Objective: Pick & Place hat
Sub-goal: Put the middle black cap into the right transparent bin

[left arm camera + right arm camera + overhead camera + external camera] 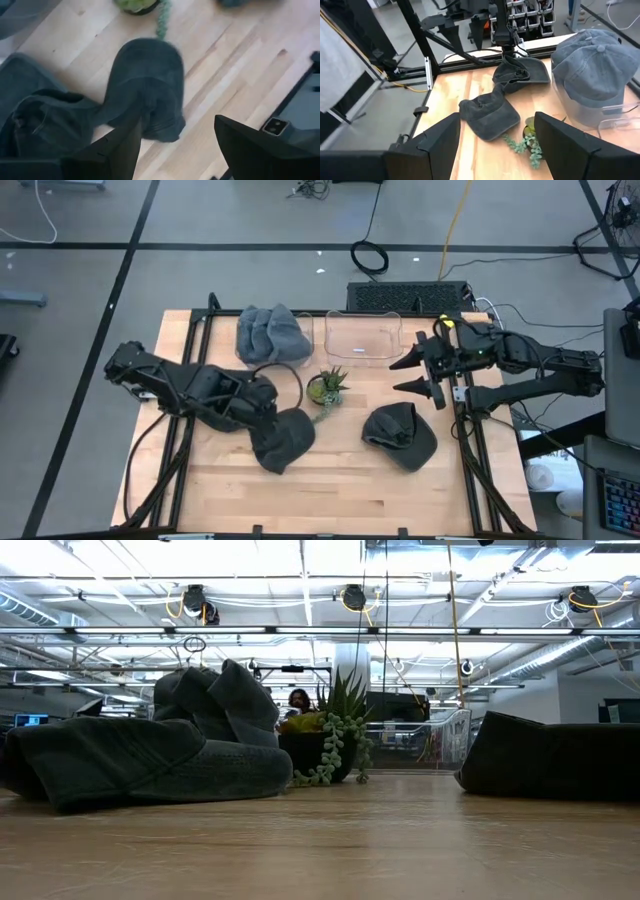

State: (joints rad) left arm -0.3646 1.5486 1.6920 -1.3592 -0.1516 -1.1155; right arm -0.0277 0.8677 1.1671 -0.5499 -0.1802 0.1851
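Lying crumpled on the wooden tabletop (340, 480), a dark grey hat (284, 440) sits just in front of the left arm, near the small potted succulent (326, 387) at the middle. The left pincer (268, 402) is well above the rear edge of that hat; in the left wrist view its fingers (107, 150) stand apart with the hat's cloth (145, 90) between and ahead of them, and they do not touch the fabric. A second dark hat (400, 435) lies on the right half of the tabletop, well apart from the first. Toward the far edge, a stack of lighter grey hats (270, 332) fills one clear plastic bin, beside another clear bin (362, 338). The right pincer (420, 375) hangs above the right side of the tabletop, near the clear bin, fingers spread wide and holding nothing
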